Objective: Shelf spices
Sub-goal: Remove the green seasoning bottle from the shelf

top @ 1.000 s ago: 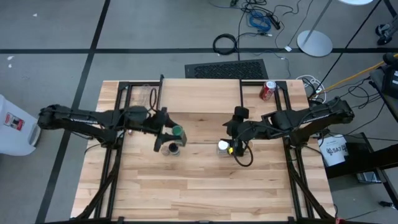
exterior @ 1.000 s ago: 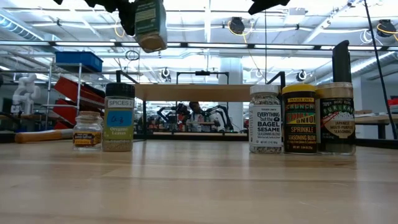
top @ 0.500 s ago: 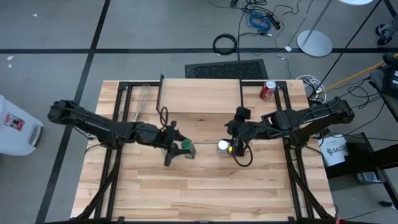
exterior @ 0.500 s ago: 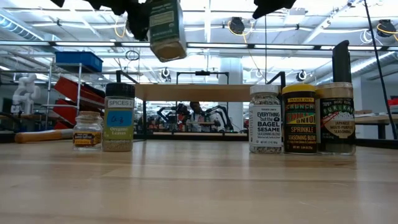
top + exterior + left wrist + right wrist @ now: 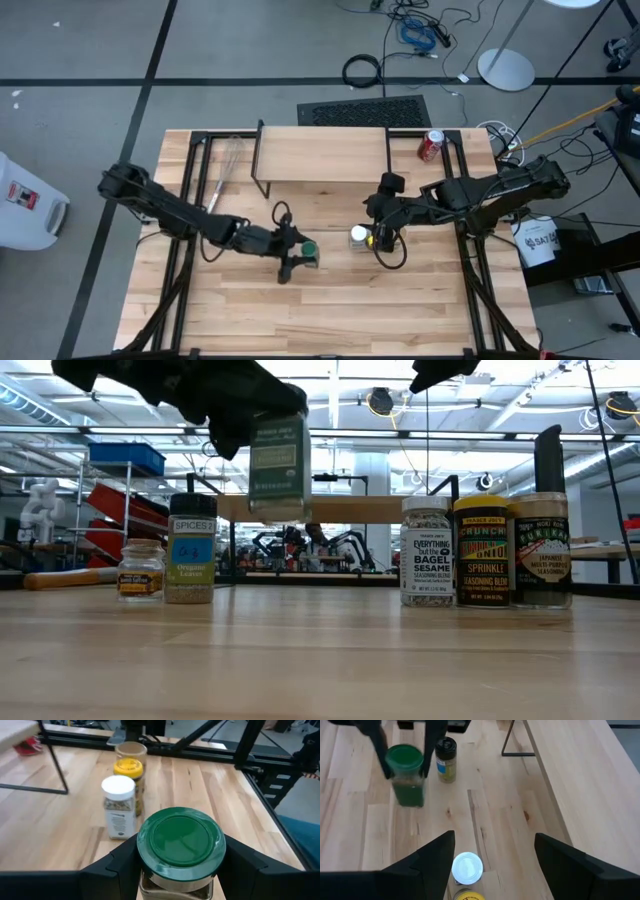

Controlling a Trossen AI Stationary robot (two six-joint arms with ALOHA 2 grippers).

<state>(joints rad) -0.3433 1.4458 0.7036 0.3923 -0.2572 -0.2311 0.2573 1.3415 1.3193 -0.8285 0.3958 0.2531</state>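
Green-lidded spice jar [image 5: 180, 851] (clear body, dark label) hangs clamped in the left end effector [image 5: 297, 258].

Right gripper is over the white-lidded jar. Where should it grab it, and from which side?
Take the upright white-lidded jar around its lid and neck from straight above, with the open right gripper straddling it. The yellow-lidded jar stands close beside it, so avoid that side.

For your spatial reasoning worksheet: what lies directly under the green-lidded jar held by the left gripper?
Only bare table: the green-lidded jar hangs in the left gripper, clear of the wood. Nothing hides the space beneath it.
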